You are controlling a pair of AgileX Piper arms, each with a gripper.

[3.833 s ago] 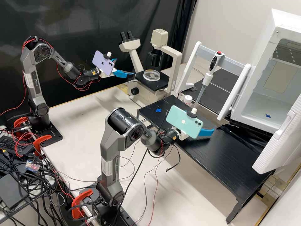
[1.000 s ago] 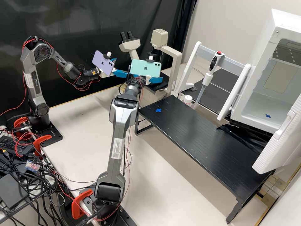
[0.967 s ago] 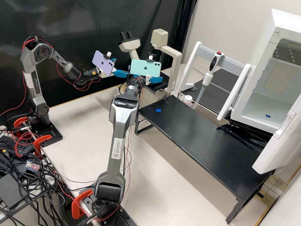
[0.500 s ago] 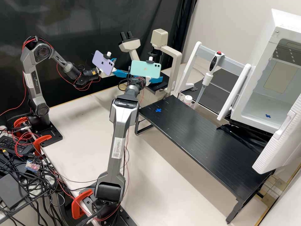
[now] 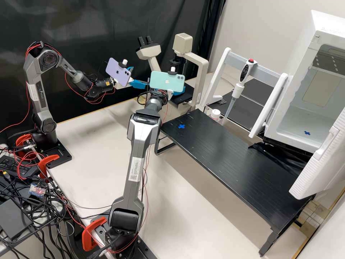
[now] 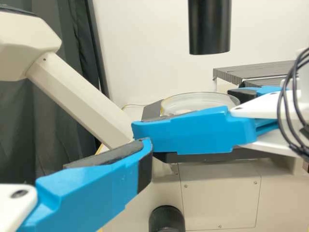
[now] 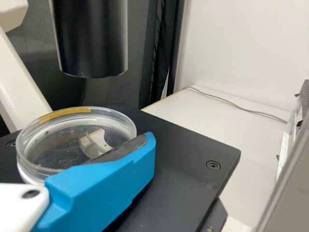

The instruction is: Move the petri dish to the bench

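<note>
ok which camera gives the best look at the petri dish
The right wrist view: the petri dish is close, seen from above, most of its rim clear. Left wrist: low, partly covered. High: a phone in front of the microscope stage.

Scene brightly lit; white worktop (image 5: 97, 136) left pale below the left gripper (image 5: 140, 77), with soft-edged shadows cast on it. Darker shading under the black platform (image 5: 230, 154), and a dull sheen picked up along its top. Black curtain (image 5: 86, 32) behind the grippers left dim, pale wall (image 5: 258, 32) lit bright. At the right gripper (image 5: 179, 91), highlights are thrown off the petri dish (image 7: 58, 145) rim, and a pale reflection is caught inside. Overhead light suspected, source position can't be confirmed.
</note>
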